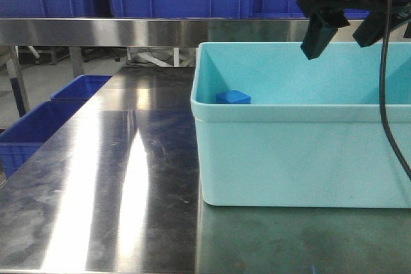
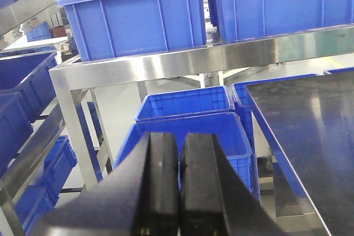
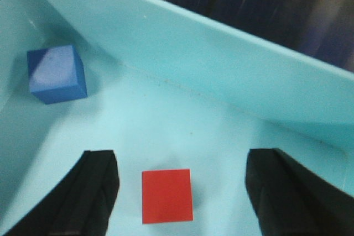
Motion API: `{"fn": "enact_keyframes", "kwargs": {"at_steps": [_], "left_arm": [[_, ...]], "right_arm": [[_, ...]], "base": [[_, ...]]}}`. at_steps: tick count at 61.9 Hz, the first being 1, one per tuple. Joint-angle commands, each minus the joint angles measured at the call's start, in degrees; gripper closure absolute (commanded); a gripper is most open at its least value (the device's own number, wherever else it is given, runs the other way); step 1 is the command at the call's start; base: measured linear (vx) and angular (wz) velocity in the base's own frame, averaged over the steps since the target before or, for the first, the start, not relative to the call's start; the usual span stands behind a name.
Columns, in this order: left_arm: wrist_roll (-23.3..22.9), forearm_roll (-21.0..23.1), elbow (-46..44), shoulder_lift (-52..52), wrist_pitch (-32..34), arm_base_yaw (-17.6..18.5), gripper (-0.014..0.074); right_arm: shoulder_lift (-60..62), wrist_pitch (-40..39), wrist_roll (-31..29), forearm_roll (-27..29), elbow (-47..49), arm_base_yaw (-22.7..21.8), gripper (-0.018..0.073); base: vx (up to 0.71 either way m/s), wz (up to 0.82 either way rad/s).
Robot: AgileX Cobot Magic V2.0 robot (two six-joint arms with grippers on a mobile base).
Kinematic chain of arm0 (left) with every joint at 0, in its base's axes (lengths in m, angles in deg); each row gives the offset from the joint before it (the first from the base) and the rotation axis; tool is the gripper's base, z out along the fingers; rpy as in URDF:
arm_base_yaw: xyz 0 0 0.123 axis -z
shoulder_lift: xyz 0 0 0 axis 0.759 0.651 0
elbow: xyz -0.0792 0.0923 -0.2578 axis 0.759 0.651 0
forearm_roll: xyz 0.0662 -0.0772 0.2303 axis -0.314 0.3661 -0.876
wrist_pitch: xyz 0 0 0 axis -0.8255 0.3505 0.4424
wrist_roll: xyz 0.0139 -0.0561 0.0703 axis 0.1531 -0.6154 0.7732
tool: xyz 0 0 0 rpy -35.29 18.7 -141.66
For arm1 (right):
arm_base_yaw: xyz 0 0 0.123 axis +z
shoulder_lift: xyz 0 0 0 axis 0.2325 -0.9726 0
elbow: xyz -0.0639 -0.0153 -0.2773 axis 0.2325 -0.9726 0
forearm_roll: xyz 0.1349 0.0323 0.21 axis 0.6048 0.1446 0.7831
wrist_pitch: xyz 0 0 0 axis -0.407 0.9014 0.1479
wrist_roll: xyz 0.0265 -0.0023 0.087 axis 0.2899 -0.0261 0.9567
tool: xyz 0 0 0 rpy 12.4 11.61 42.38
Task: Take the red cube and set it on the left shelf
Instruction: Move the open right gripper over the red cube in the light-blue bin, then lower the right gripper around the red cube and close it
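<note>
The red cube [image 3: 167, 195] lies on the floor of a light-blue bin [image 1: 302, 158]; the front view hides it behind the bin wall. My right gripper [image 3: 182, 156] hangs open above the bin interior, its two black fingers either side of the cube and clear of it. From the front, the right gripper [image 1: 347, 30] is above the bin's back right rim. My left gripper [image 2: 180, 145] is shut on nothing, off the table's left side above blue crates. A steel shelf [image 1: 96, 30] runs across the back behind the table.
A blue cube [image 3: 57, 74] rests in the bin's corner, also visible as the blue cube [image 1: 233, 97] by the left wall. Blue crates [image 1: 38, 126] stand left of the steel table [image 1: 128, 178]. Large blue bins [image 2: 133, 15] sit on the shelf.
</note>
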Motion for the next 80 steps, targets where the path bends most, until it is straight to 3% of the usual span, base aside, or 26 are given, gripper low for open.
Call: {"fn": "enact_keyframes", "kwargs": {"at_steps": [1, 35, 56, 80], "left_arm": [[0.0, 0.3, 1.3, 0.0, 5.2, 0.3, 0.0491], [0.0, 0.3, 1.3, 0.0, 5.2, 0.3, 0.0491], [0.0, 0.3, 1.3, 0.0, 5.2, 0.3, 0.0491], [0.0, 0.3, 1.3, 0.0, 5.2, 0.3, 0.0491]], "right_arm": [[2.0, -0.9, 0.0, 0.1, 2.2, 0.1, -0.0026], [2.0, -6.3, 0.0, 0.0, 2.2, 0.1, -0.0022], [1.5, 2.6, -2.0, 0.7, 2.2, 0.1, -0.0024], [-1.3, 2.5, -2.4, 1.9, 2.2, 0.1, -0.0024]], "base": [[0.0, 0.0], [0.0, 0.0], [0.0, 0.0], [0.0, 0.0]]}}
